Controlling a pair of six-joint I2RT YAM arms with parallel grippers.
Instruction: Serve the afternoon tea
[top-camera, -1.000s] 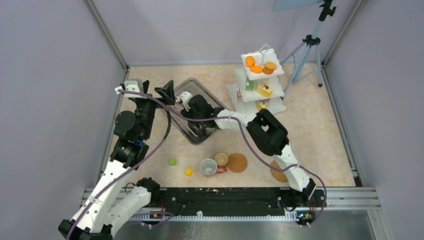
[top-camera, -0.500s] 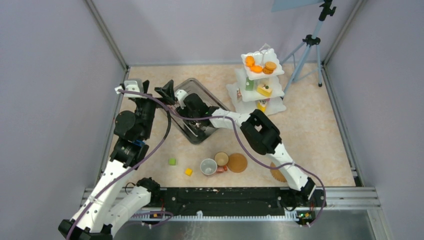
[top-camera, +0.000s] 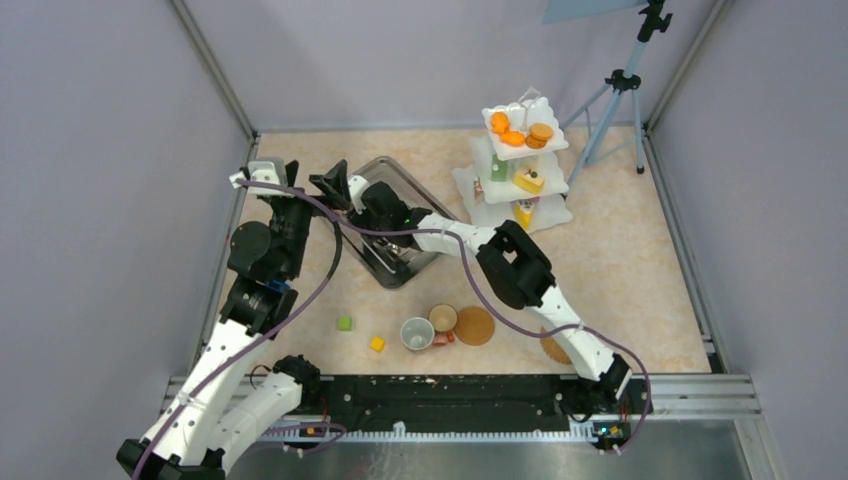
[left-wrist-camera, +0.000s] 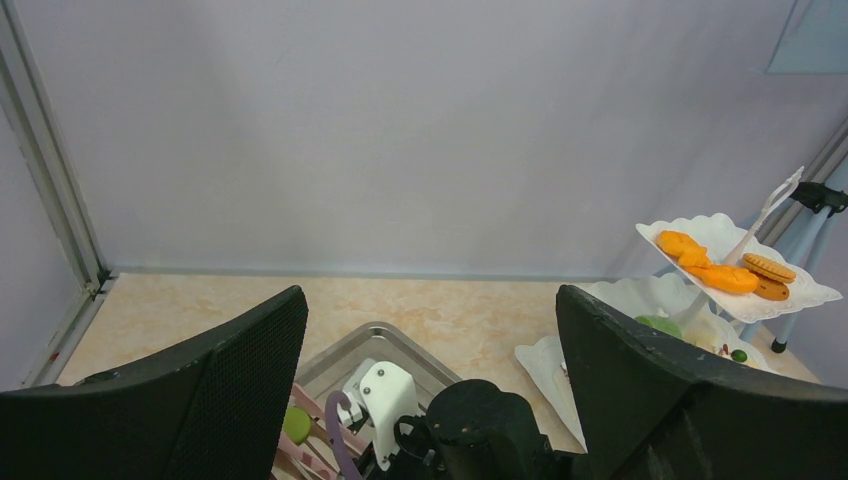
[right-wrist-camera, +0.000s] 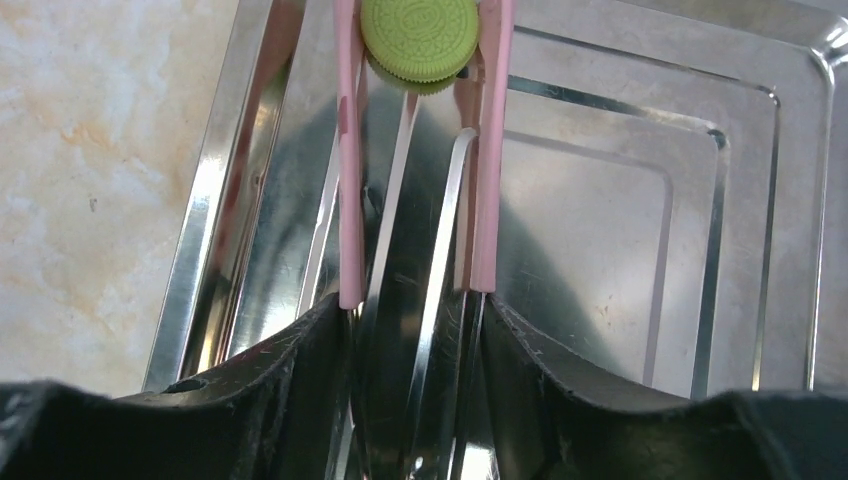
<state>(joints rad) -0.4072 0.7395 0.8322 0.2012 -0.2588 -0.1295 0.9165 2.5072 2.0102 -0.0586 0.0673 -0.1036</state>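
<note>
Fingers of the right pincer (right-wrist-camera: 415, 310) press on the 2 arms of the pink tongs (right-wrist-camera: 347, 150), 1 black finger outside each. The tongs in turn pinch a green round biscuit (right-wrist-camera: 420, 38) at the top centre of the right wrist view, over the steel tray (right-wrist-camera: 620, 230). Whether the biscuit is clear of the tray floor is hard to judge from this angle.

The left pincer (left-wrist-camera: 430, 295) is spread wide and empty, left of the tray.

At upper right of the overhead view, the white stand (top-camera: 552, 148) already carries orange rounds (top-camera: 512, 137) and a yellow wedge (top-camera: 528, 181). The green biscuit has yet to reach it.

At lower centre, 2 cups (top-camera: 417, 333) stand beside 1 woven mat (top-camera: 474, 326), not on it. The second mat (top-camera: 556, 345) lies partly under the right arm. Laying out cups and mats looks undone.
</note>
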